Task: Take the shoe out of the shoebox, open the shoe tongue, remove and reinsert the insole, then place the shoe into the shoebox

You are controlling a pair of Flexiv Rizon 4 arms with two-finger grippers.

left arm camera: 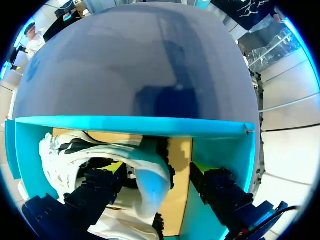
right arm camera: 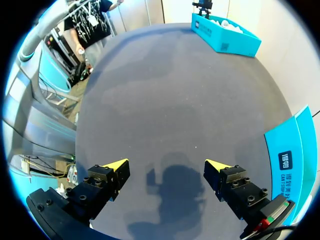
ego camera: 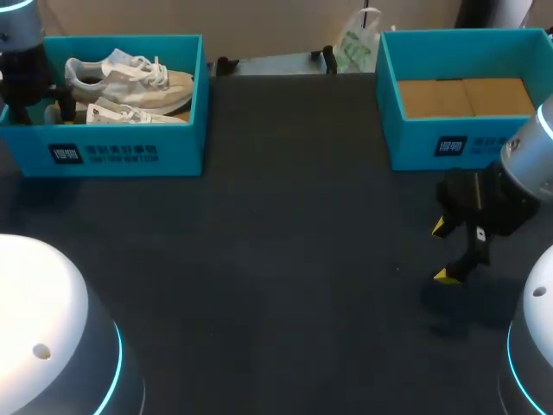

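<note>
A teal shoebox (ego camera: 130, 154) at the table's far left holds two white shoes (ego camera: 130, 78) lying side by side. My left arm (ego camera: 22, 69) reaches down into the box's left end. In the left wrist view my left gripper (left arm camera: 156, 168) is open astride a shoe's heel (left arm camera: 150, 185). One finger is inside the shoe opening, and the other stands outside the heel with a gap of cardboard floor showing. The box wall (left arm camera: 130, 126) lies just ahead. My right gripper (ego camera: 444, 251) (right arm camera: 166, 165) hangs open over the bare table at the right, holding nothing.
A second teal box (ego camera: 449, 143) with only a cardboard floor stands at the far right, just beyond my right gripper; its wall (right arm camera: 295, 160) shows beside that gripper. The dark tabletop (ego camera: 285, 259) stretches between the two boxes.
</note>
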